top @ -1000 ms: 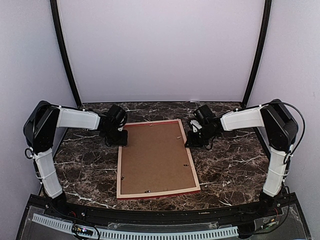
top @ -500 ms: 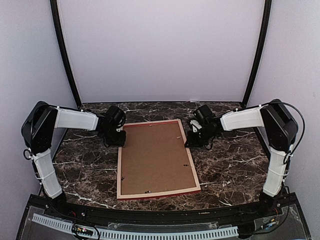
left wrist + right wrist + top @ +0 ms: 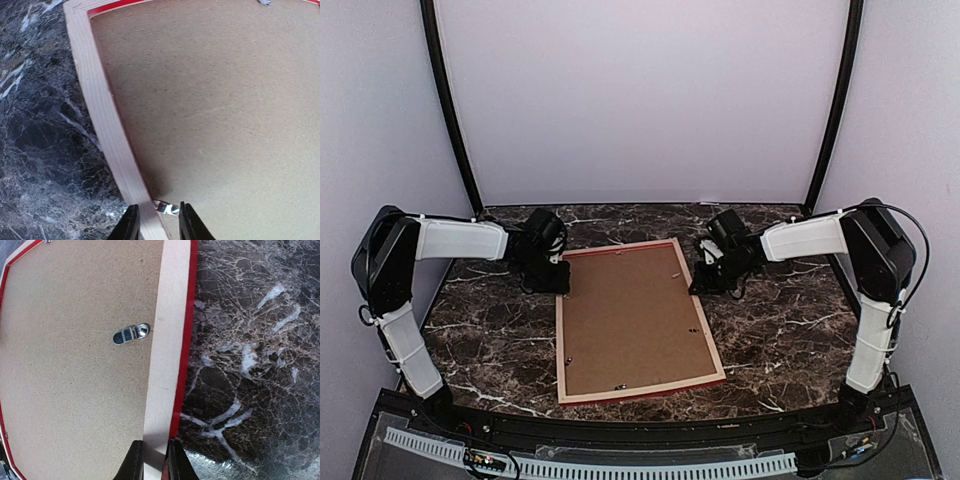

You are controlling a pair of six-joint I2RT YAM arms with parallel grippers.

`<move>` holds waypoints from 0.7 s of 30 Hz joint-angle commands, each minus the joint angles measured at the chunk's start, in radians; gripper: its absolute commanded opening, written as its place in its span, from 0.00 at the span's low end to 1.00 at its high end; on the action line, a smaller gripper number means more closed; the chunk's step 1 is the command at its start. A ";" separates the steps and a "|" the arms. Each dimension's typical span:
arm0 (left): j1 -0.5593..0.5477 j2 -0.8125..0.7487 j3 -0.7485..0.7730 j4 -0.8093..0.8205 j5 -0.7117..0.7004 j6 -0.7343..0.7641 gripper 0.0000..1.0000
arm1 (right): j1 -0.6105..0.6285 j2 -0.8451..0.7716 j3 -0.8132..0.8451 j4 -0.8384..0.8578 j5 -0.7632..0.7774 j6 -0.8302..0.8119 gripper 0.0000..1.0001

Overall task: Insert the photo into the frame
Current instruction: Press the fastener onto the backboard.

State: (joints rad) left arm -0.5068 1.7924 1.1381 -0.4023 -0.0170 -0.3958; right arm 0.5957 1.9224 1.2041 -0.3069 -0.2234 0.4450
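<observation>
Frame (image 3: 561, 330) is laid face-down, backing board (image 3: 632, 318) fitted, photo unseen: insertion unconfirmed. Frame is pinched by right gripper (image 3: 152, 460); left gripper (image 3: 156, 222) grip cannot be told.

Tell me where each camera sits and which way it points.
Top external: high behind the bases, looking down at the table and face-down frame; left arm and right arm show.
Left wrist: looks down on the frame's left rail and backing board; left gripper straddles the rail.
Right wrist: looks down on the right rail and a metal clip; right gripper flanks the rail.
All three share the backing board.
</observation>
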 commanded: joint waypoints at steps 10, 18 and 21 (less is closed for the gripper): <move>-0.007 -0.022 0.013 -0.022 -0.005 0.002 0.44 | 0.008 0.014 -0.032 0.015 -0.024 -0.007 0.00; -0.014 -0.146 -0.096 0.002 0.005 0.021 0.63 | 0.008 0.011 -0.040 0.025 -0.008 0.004 0.00; -0.042 -0.205 -0.156 0.005 0.015 0.019 0.70 | 0.001 0.010 -0.046 0.032 0.006 0.018 0.00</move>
State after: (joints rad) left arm -0.5167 1.6970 1.0496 -0.3901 -0.0124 -0.3862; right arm 0.5957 1.9205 1.1900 -0.2771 -0.2276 0.4503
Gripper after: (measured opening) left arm 0.675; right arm 0.122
